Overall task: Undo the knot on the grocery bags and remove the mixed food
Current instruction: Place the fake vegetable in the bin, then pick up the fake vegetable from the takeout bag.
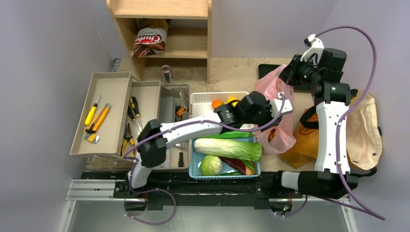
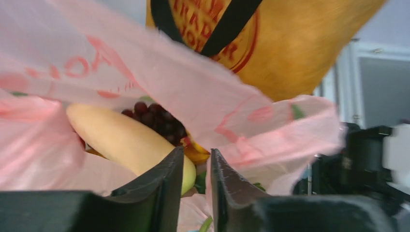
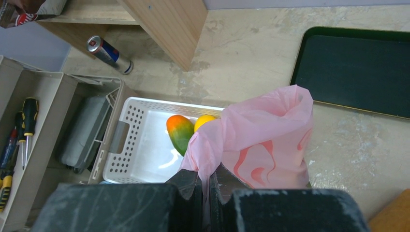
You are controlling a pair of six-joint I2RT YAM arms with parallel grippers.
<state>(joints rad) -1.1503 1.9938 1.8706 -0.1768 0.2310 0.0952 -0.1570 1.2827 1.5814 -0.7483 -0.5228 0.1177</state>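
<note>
The thin pink bag (image 1: 284, 131) stands right of the baskets, against the brown Trader Joe's paper bag (image 1: 302, 143). My right gripper (image 1: 289, 75) is shut on the pink bag's top edge (image 3: 261, 140) and holds it up. My left gripper (image 1: 280, 107) is at the bag's mouth. In the left wrist view its jaws (image 2: 197, 151) stand slightly apart, with pink film (image 2: 193, 92) along the right finger. Inside lie dark grapes (image 2: 155, 118), a pale long daikon (image 2: 121, 137) and something orange-yellow. The paper bag (image 2: 290, 43) is behind. No knot shows.
A blue basket (image 1: 193, 170) holds napa cabbage (image 1: 227, 148), a round green cabbage (image 1: 211, 165) and a dark purple eggplant. A white basket (image 3: 145, 145) holds a mango and an orange. Tool trays (image 1: 104, 113) are at left, a shelf, a can (image 1: 167, 73) and a dark tray (image 3: 353, 72) at the back, a beige tote (image 1: 365, 126) at right.
</note>
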